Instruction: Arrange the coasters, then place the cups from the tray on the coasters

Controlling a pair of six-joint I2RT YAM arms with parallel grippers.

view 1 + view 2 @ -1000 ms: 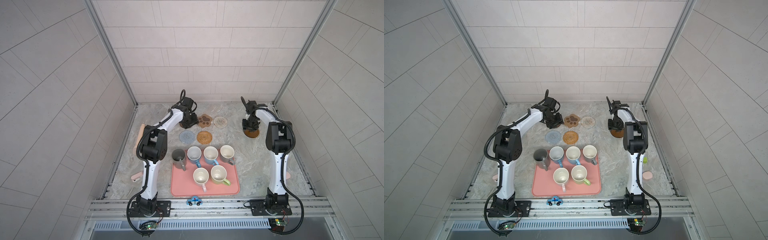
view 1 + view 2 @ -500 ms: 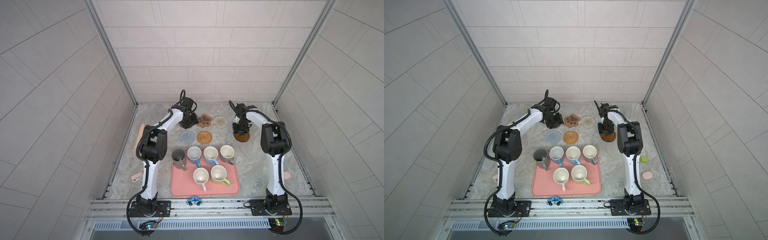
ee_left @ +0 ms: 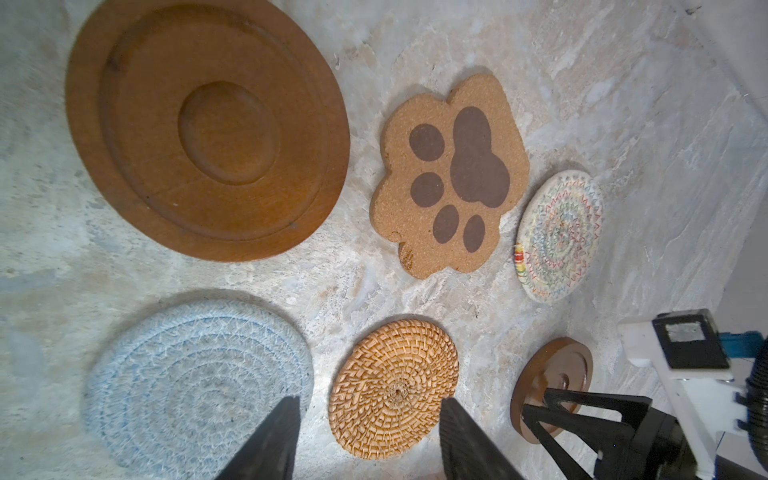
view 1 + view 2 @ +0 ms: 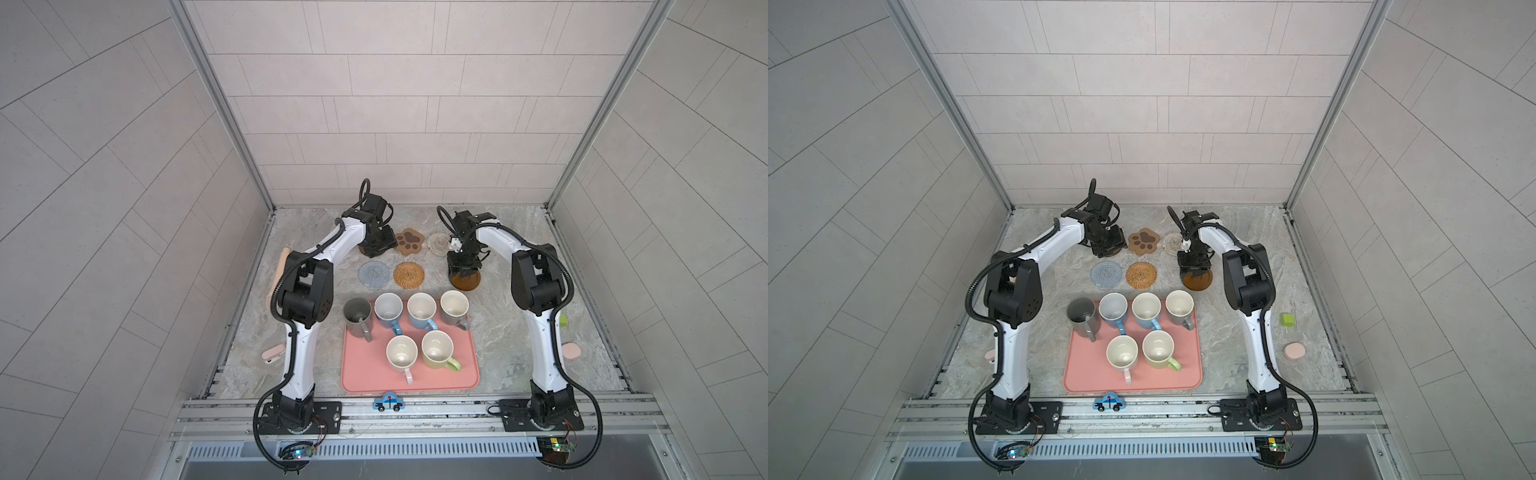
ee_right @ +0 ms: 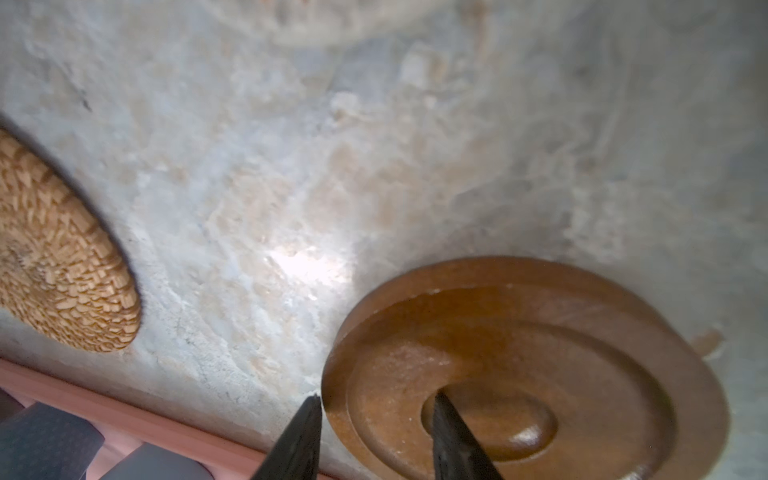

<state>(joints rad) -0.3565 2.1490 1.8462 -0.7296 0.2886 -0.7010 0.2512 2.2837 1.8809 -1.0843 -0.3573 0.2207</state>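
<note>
My right gripper (image 4: 461, 272) (image 5: 376, 399) is shut on a dark brown disc coaster (image 4: 466, 281) (image 5: 540, 353), one finger outside its rim and one in its centre dimple. This coaster lies on the table right of the golden rattan coaster (image 4: 409, 274). My left gripper (image 4: 376, 247) (image 3: 368, 403) hangs open over the other dark brown disc (image 3: 208, 124) at the back left. The paw-print coaster (image 4: 409, 240), cream woven coaster (image 4: 439, 242) and grey-blue coaster (image 4: 374, 274) lie flat. Several cups, among them a blue one (image 4: 388, 309) and a pink one (image 4: 401, 353), stand on the pink tray (image 4: 409, 380).
A toy car (image 4: 390, 402) sits on the front rail. At the right lie a small pink disc (image 4: 572, 350) and a green block (image 4: 563, 320). A pink item (image 4: 273, 354) and a wooden stick (image 4: 280, 266) lie by the left wall.
My right gripper has carried its dark brown disc leftward and a little toward the front, to beside the rattan coaster. The left arm has stayed still.
</note>
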